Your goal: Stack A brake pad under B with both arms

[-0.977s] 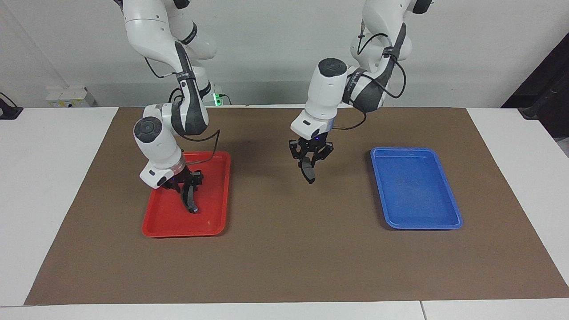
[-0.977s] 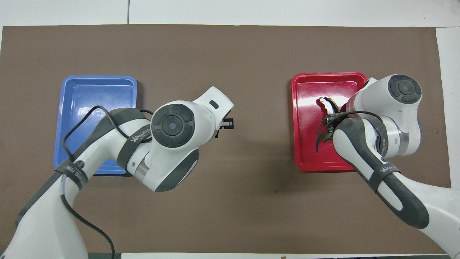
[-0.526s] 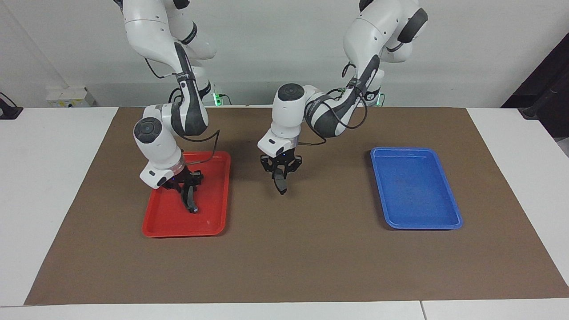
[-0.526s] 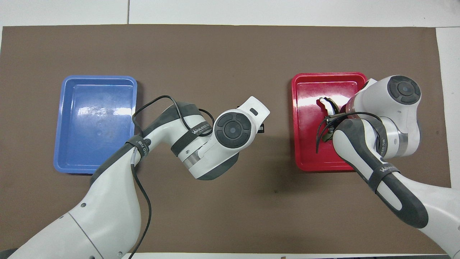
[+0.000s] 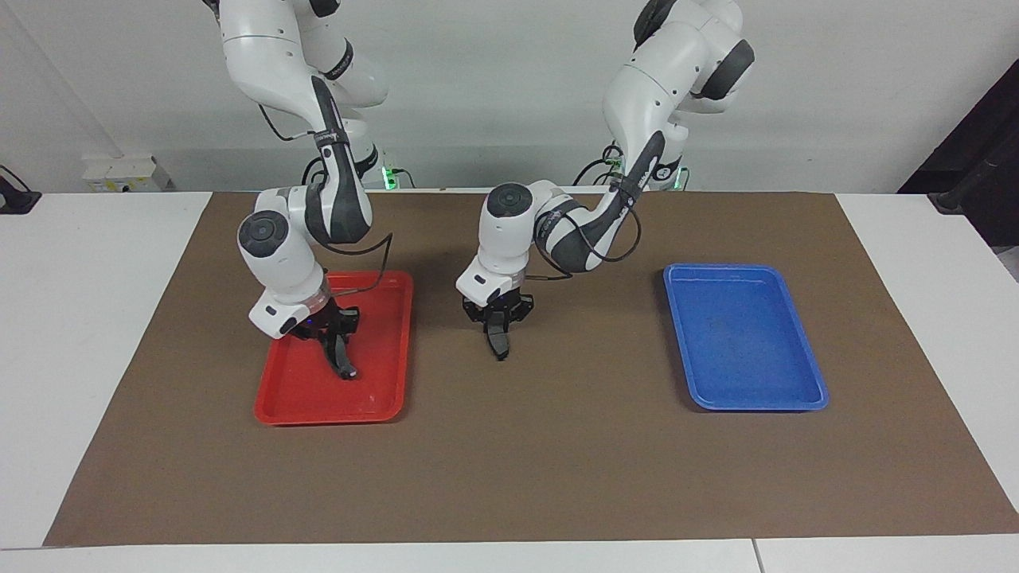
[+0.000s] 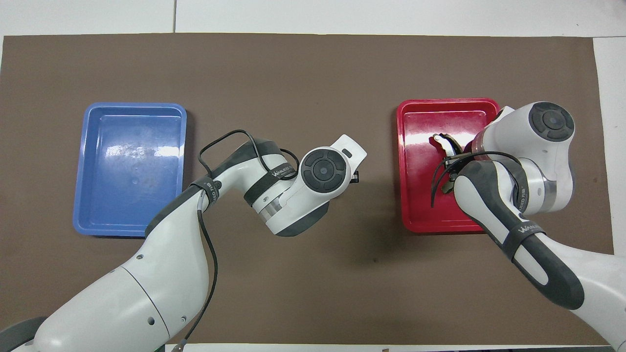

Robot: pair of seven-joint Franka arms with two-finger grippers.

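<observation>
Two robot arms (image 5: 318,199), two brake pads (image 5: 498,341), two trays, one red tray (image 5: 318,414) and one blue tray (image 5: 756,402), one brown mat (image 5: 557,477)

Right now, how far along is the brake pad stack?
Done: the left gripper holds the short dark-grey half-moon pad over the brown mat between the trays. In hand: the right gripper has shut on the long curved black pad in the red tray. Left: setting the grey pad down, black pad on top. The blue tray holds nothing.

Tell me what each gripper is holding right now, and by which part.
Left gripper holds the A brake pad by its upper end, over the mat. Right gripper is shut on B by its upper part, in the red tray.
</observation>
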